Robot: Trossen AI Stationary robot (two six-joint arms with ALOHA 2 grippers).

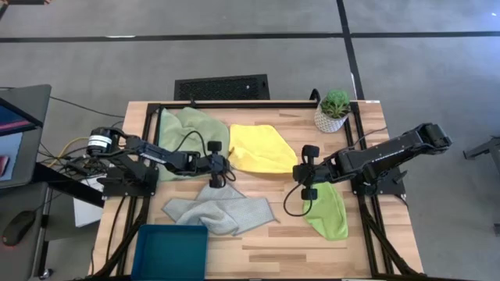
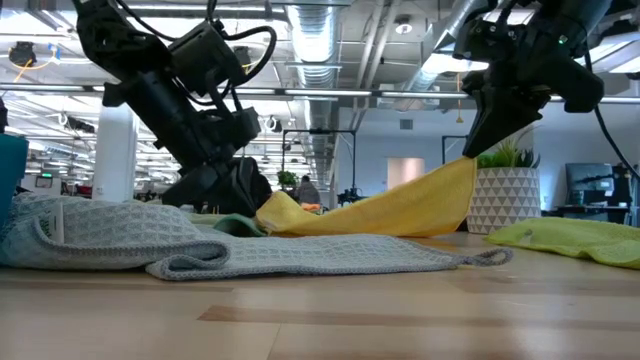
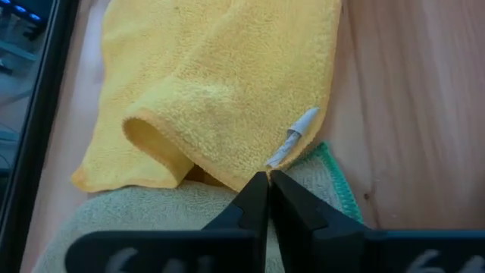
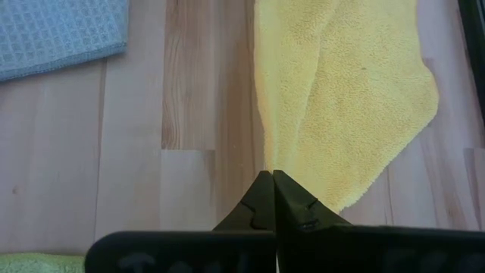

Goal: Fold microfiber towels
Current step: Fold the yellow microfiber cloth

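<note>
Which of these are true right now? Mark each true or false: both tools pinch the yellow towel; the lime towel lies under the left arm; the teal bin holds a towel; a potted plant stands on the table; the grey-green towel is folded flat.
1. Both the left tool and right tool pinch the yellow towel: true.
2. Lime green towel under the left arm: false, it lies under the right arm.
3. Teal bin holds a towel: false, none shows inside.
4. Potted plant on the table: true.
5. Grey-green towel folded flat: false, it lies rumpled.

Four towels: one yellow (image 1: 262, 148), one lime (image 1: 328, 209), one sage (image 1: 187, 129), one grey-green (image 1: 223, 211), perhaps bunched double; one teal bin (image 1: 170, 251); one potted plant (image 1: 333, 110).
</note>
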